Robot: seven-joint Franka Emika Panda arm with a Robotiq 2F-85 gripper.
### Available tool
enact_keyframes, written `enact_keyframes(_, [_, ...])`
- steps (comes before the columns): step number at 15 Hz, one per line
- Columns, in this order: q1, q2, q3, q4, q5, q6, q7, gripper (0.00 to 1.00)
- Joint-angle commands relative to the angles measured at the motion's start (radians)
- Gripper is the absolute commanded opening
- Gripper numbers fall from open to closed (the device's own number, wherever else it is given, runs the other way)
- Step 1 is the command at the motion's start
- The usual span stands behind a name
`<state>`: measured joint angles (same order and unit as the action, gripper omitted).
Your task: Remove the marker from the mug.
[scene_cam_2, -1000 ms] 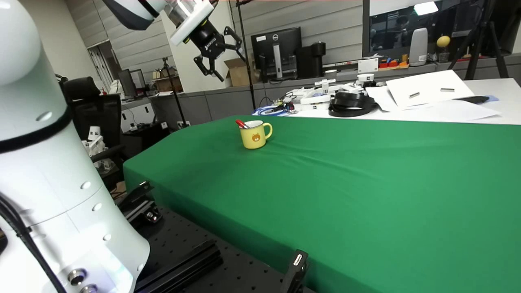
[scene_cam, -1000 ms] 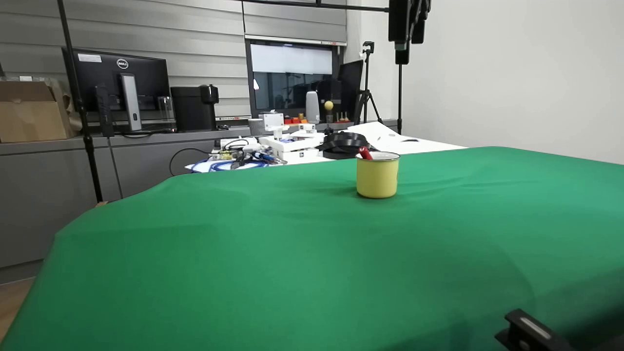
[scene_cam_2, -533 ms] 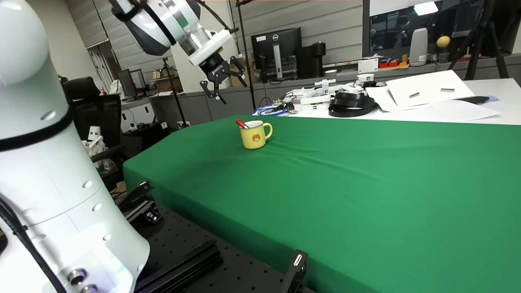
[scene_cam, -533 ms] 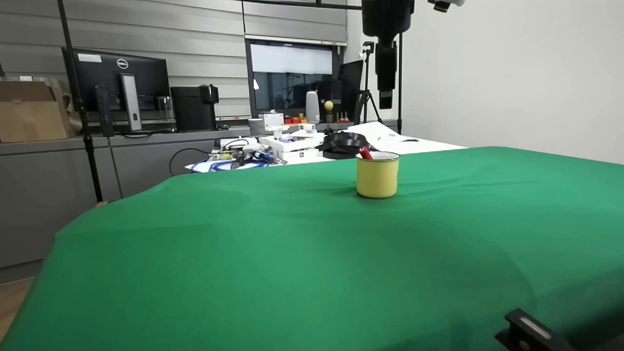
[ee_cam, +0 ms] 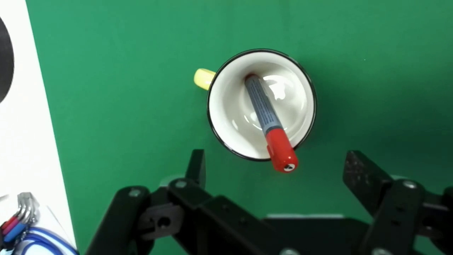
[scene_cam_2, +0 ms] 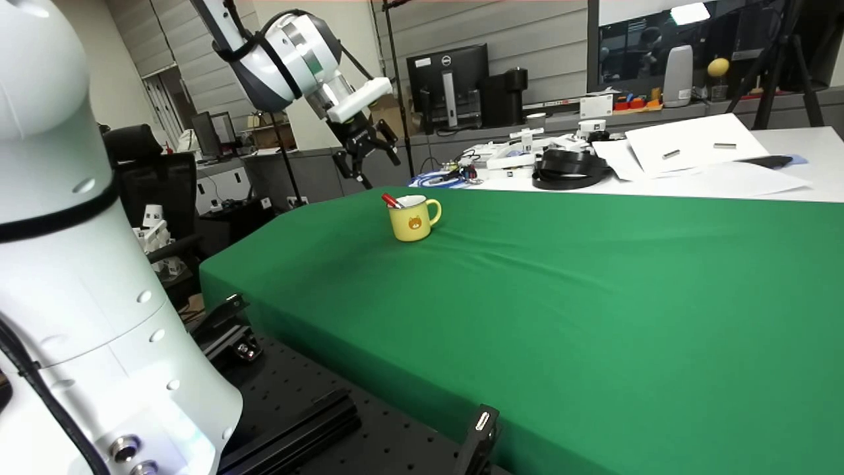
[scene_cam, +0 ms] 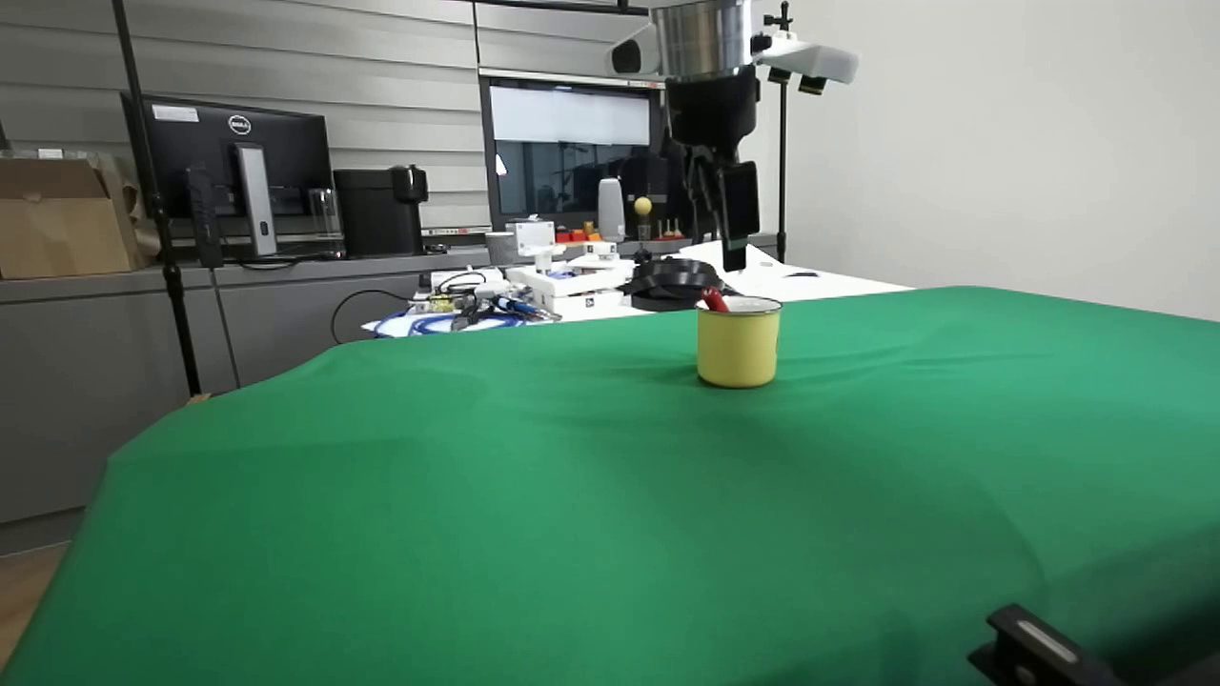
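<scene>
Can see the pincer (scene_cam_2: 380, 174) hovering above the table (scene_cam: 496, 514), released, with fingertips (ee_cam: 197, 166) spread wide apart
In both exterior views, find it higher than the mug (scene_cam_2: 403, 231), near yet apart from it
Looking down in the wrist view, find the marker (ee_cam: 269, 120) inside the mug, tilted, with a grey body (ee_cam: 261, 101) reaching down and a red cap (ee_cam: 282, 150) jutting out over the edge
Can place that cap between the two fingertips as seen from above, but lower and apart from both
Notice the mug standing upright on the table, yellow outside and white inside, with a handle (ee_cam: 204, 78) and, in an exterior view, a small bear-like face (scene_cam_2: 415, 223) printed on the wall
Can follow the white arm (scene_cam_2: 119, 303) down to the pincer
Can make out, behind the table, a black coil (scene_cam_2: 570, 178) and some papers (scene_cam_2: 699, 135) on a white surface (scene_cam_2: 817, 158), and a monitor (scene_cam: 291, 157) beyond
</scene>
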<state>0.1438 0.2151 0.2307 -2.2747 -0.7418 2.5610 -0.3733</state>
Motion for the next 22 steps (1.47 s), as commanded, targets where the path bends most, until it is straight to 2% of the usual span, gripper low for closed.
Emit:
enact_keyframes(1, [0.038, 0.037, -0.015, 0.047, -0.027, -0.048, -0.041, 1.00])
enact_keyframes(12, [0.053, 0.132, -0.016, 0.094, -0.017, -0.077, -0.093, 1.00])
enact_keyframes(14, [0.057, 0.143, -0.018, 0.103, -0.021, -0.086, -0.087, 0.73])
enact_keyframes(22, [0.060, 0.161, -0.018, 0.120, -0.019, -0.091, -0.083, 0.17])
